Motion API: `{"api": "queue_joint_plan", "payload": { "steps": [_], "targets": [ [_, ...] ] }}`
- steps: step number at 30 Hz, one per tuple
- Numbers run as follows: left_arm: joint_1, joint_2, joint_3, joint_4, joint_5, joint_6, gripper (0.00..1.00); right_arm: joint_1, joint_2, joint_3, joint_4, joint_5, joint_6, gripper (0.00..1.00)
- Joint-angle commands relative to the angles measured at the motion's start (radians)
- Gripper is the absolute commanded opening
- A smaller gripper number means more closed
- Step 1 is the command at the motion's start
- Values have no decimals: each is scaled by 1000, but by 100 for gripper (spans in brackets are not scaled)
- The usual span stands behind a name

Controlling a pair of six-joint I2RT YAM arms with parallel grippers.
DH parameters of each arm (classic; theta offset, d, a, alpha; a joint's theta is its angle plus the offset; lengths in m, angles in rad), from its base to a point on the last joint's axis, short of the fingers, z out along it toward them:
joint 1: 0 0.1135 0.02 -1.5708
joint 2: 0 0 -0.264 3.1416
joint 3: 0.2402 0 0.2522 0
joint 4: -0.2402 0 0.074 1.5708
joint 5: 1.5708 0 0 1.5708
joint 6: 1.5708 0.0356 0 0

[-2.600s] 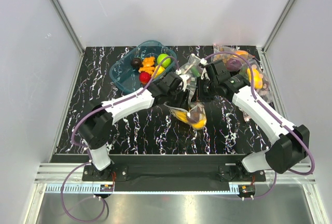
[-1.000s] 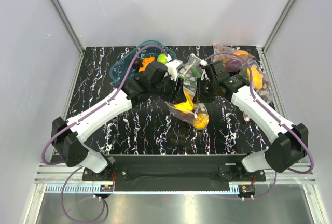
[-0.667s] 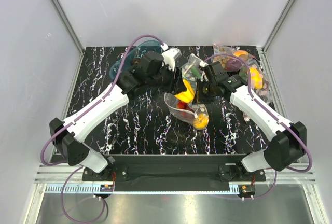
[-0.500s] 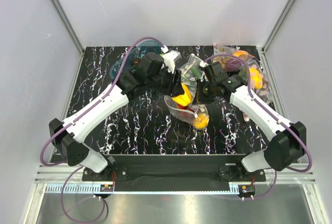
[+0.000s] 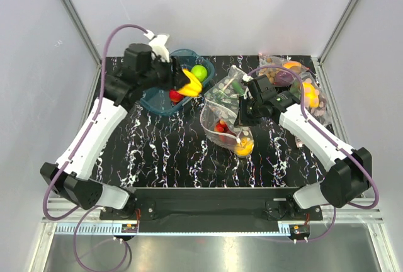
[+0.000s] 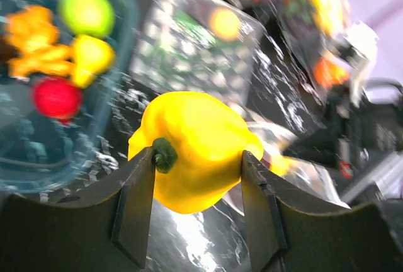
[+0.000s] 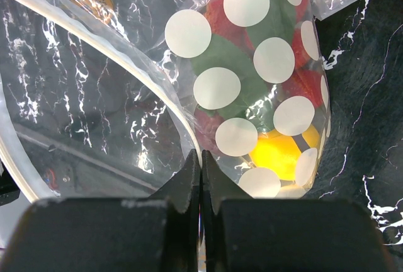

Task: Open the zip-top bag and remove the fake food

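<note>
The clear polka-dot zip-top bag [image 5: 217, 116] lies open at mid-table. My right gripper [image 5: 242, 118] is shut on its rim; in the right wrist view the jaws [image 7: 201, 160] pinch the white zip strip. Inside the bag are a red berry cluster with green leaves [image 7: 252, 51], a dark reddish plum [image 7: 208, 127] and a small yellow-orange fruit [image 7: 280, 155]. My left gripper [image 5: 182, 84] is shut on the yellow bell pepper [image 5: 190, 87] and holds it above the right part of the blue tub [image 5: 150, 99]. In the left wrist view the pepper [image 6: 192, 149] sits between both fingers [image 6: 135, 203].
The tub [image 6: 94, 152] holds a lime-green apple [image 5: 199, 72], orange pieces [image 6: 34, 39], a yellow piece [image 6: 91, 58] and a red one [image 5: 175, 96]. Another dotted bag [image 5: 232, 86] lies behind the open one. More filled bags [image 5: 296, 83] are heaped at the back right.
My left gripper has taken the yellow pepper out of the bag and carried it up and to the left, over the tub. The right gripper still holds the bag rim.
</note>
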Motion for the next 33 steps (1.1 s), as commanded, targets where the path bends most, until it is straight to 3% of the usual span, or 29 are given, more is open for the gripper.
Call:
{"api": "queue_joint_plan", "payload": {
  "steps": [1,7,15,16,17,18,20,21,23,33],
  "targets": [
    [125,21,-35,119,-45,26,0,6,-29,7,32,15,-12,0],
    [263,254,5,153,-263,-26,0,2,-33,33,44,12,-12,0],
    [323,456,70,233,-293,24,4,-14,-21,54,76,-6,-20,0],
    [328,473,85,221,-294,27,11,-15,-18,59,79,-8,-21,0],
    [329,507,115,210,-296,35,34,-17,-13,59,82,-8,-23,0],
    [329,518,131,198,-296,53,50,-17,-13,59,85,-14,-26,0],
    [331,529,155,153,-302,73,69,-20,0,59,99,-26,-28,0],
    [333,518,150,145,-305,98,73,-21,8,67,99,-34,-34,0],
    [333,489,124,152,-297,119,99,-21,31,77,102,-40,-43,0],
    [288,251,-2,95,-147,147,99,-26,54,110,107,-57,-52,0]
  ]
}}
